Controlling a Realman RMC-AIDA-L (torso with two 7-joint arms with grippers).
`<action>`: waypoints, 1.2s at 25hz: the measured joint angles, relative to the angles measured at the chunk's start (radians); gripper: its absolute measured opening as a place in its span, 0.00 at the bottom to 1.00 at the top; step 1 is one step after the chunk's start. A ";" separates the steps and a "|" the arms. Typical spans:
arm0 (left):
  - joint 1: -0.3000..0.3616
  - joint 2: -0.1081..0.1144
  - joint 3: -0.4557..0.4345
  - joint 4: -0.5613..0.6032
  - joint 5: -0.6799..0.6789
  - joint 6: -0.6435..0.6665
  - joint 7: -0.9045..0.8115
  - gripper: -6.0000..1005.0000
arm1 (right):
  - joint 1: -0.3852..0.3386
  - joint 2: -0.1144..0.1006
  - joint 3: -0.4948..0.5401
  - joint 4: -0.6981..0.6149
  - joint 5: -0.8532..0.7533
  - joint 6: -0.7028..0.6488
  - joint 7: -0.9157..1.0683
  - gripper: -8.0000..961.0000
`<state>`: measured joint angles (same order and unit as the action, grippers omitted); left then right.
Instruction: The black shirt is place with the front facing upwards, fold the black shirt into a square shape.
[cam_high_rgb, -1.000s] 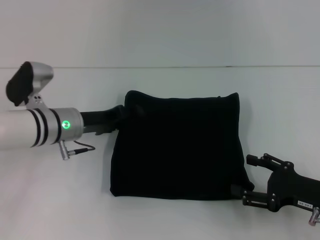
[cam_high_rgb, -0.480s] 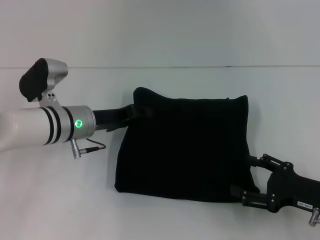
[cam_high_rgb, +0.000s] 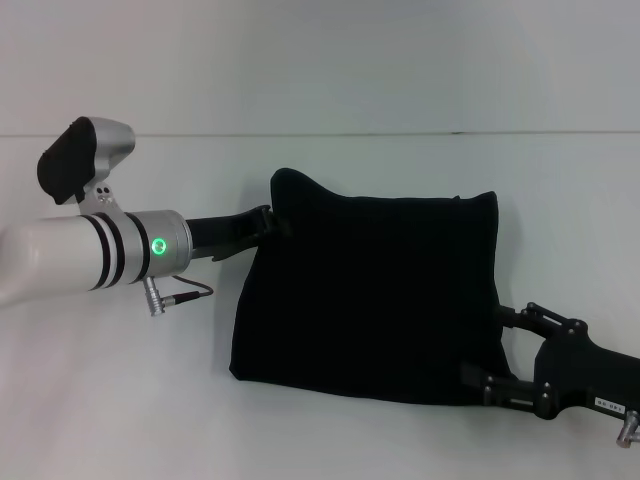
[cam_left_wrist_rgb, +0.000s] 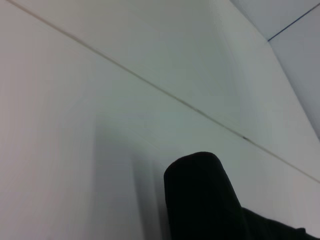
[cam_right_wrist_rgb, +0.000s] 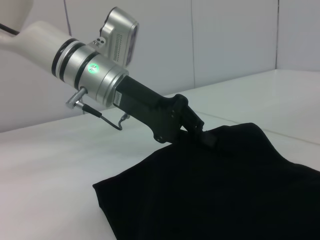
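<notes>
The black shirt (cam_high_rgb: 370, 295) lies folded into a rough square on the white table (cam_high_rgb: 120, 400). No lettering or label shows on the shirt. My left gripper (cam_high_rgb: 272, 222) is closing on the shirt's far left corner and holds it slightly raised; the right wrist view shows this gripper (cam_right_wrist_rgb: 206, 137) pinching the cloth (cam_right_wrist_rgb: 225, 185). The left wrist view shows only a raised hump of the black cloth (cam_left_wrist_rgb: 200, 195). My right gripper (cam_high_rgb: 500, 350) sits at the shirt's near right corner, fingers spread apart, with the cloth's edge between them.
The white table meets a white wall (cam_high_rgb: 320, 60) behind the shirt. Bare table surface lies to the left, in front and to the right of the shirt. A cable (cam_high_rgb: 185, 292) hangs from the left wrist.
My left gripper moved right and slightly away with the far left corner, dragging the shirt rightward. In the last half second it barely moved. The right gripper stayed in place.
</notes>
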<state>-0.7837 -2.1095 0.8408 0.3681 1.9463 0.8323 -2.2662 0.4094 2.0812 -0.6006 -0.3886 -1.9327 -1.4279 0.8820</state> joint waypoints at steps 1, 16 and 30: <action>0.000 0.000 0.000 -0.002 -0.011 -0.001 0.000 0.26 | 0.000 0.000 0.001 0.000 0.004 0.000 0.000 0.98; 0.141 -0.002 -0.146 -0.030 -0.206 0.022 0.052 0.10 | 0.025 0.002 0.042 -0.007 0.009 0.003 0.006 0.98; 0.144 0.008 -0.165 -0.052 -0.267 0.048 0.148 0.18 | 0.034 0.005 0.067 0.001 0.009 0.023 0.000 0.98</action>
<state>-0.6395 -2.1016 0.6762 0.3166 1.6796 0.8806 -2.1182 0.4430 2.0861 -0.5338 -0.3880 -1.9236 -1.4044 0.8822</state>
